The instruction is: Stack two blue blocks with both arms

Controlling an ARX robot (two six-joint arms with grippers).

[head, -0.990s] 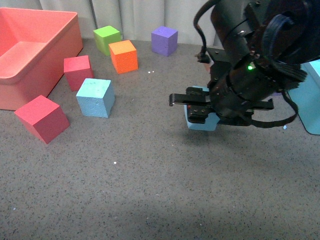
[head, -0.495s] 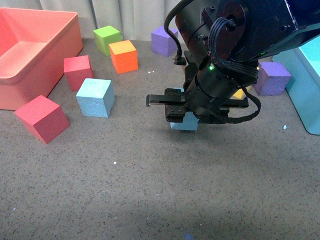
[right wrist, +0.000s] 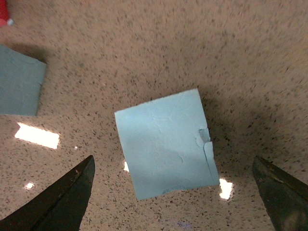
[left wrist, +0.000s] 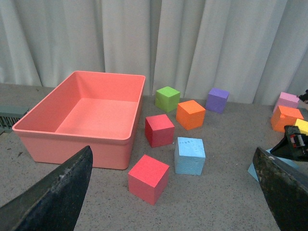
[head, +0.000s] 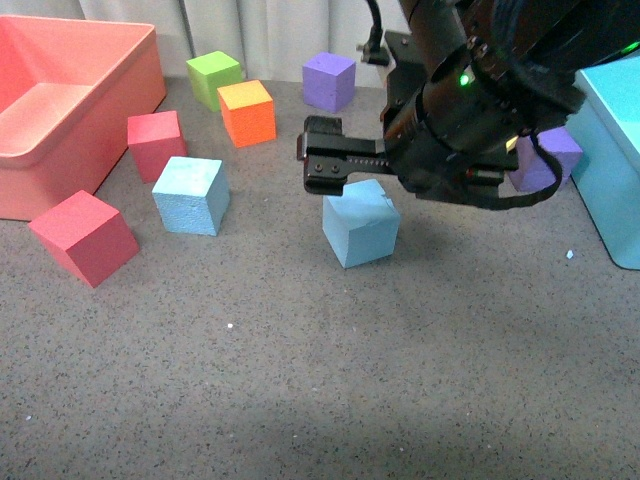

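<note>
Left gripper (left wrist: pixel 173 156): jaws spread wide, empty.
Left blue block (head: pixel 190 195): on the table (head: pixel 300 380), just right of a red cube (head: pixel 83 237).
Right blue block (head: pixel 360 222): mid-table, free.
Right gripper (right wrist: pixel 173 163): above it, wide apart, gripping nothing.

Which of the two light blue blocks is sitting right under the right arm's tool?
The middle blue block, directly below the open right tool. The other blue block sits further left, beside two red blocks.

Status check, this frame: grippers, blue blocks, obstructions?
Left gripper open, empty. Right gripper open over one blue block, not gripping. Other blue block apart, beside red cubes. Nothing between them.
</note>
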